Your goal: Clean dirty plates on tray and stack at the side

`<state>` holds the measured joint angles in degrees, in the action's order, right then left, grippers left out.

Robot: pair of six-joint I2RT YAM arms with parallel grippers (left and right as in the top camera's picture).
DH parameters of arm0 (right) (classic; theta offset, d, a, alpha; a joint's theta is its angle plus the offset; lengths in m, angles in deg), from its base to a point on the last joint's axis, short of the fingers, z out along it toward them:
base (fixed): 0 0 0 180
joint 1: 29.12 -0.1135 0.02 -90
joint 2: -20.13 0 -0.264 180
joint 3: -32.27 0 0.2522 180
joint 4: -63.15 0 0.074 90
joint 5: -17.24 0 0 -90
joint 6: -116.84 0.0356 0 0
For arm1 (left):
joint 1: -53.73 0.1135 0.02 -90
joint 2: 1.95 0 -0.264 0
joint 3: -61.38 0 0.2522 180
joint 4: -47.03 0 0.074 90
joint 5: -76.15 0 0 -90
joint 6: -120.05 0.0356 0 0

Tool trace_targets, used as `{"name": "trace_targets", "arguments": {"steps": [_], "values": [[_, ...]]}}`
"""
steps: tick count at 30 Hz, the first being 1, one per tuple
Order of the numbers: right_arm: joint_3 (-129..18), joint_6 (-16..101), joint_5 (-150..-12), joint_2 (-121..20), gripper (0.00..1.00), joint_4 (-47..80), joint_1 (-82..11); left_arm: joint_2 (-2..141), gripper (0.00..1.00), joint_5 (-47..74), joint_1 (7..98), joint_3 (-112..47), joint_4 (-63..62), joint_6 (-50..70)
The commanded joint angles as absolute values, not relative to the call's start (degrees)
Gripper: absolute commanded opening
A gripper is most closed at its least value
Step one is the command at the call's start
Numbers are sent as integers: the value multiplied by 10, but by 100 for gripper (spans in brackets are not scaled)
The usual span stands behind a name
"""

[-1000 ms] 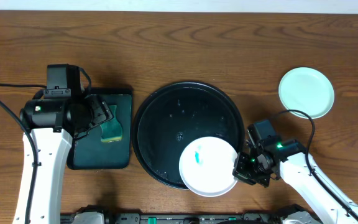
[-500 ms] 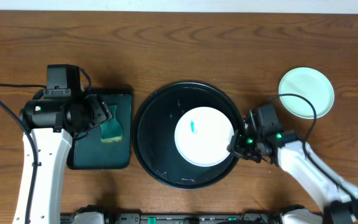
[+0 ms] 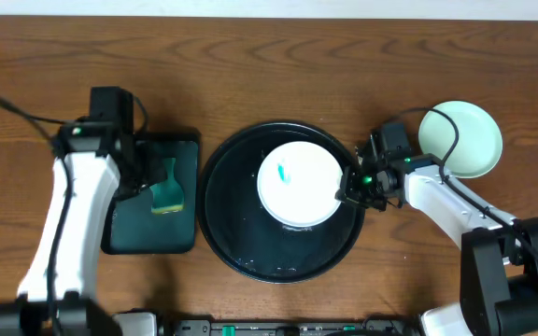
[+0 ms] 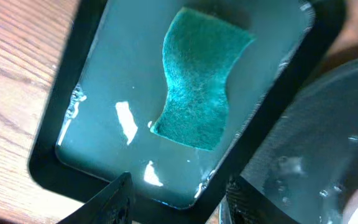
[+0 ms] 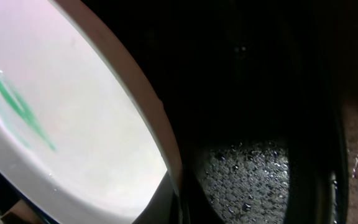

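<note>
White plate point(image 3: 297, 184) now lies farther up the black tray point(image 3: 241, 254), carried in off its near rim. Right tool point(image 3: 351, 189) is clamped on its right edge. Teal smear at centre, so judged uncleaned. Left tool point(image 4: 176, 202), fingers apart and empty, hovers over green sponge point(image 4: 197, 81) in wet rectangular tray point(image 3: 143, 233). Farther right, mint-green plate point(image 3: 460, 140) on tabletop point(image 3: 269, 56), apparently done. No third plate seen. No legible writing.

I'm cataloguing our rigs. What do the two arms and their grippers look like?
Left arm and right arm: white shells between black joint housings. Left gripper and right gripper: black. A thin black cable loops off each arm; a small green light glows near each wrist.
</note>
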<state>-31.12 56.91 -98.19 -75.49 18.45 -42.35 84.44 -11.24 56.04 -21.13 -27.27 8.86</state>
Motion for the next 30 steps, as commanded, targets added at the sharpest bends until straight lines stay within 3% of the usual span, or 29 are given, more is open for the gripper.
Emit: {"name": "trace_targets", "arguments": {"steps": [1,14,19,23,24,30], "values": [[-318,555,-990,-762,1,177,-422,894,47,-119,562,-208,-271,99],[-318,554,-986,-766,1,168,-425,1042,46,-113,562,-208,-166,140],[-318,552,-986,-766,1,162,-427,1077,26,-113,562,-208,-139,140],[-318,552,-985,-766,1,162,-427,1085,19,-96,562,-208,-129,153],[-318,552,-985,-766,1,162,-427,1085,9,-94,562,-208,-127,153],[-318,552,-986,-766,1,162,-427,1079,7,-82,562,-209,-123,159]]}}
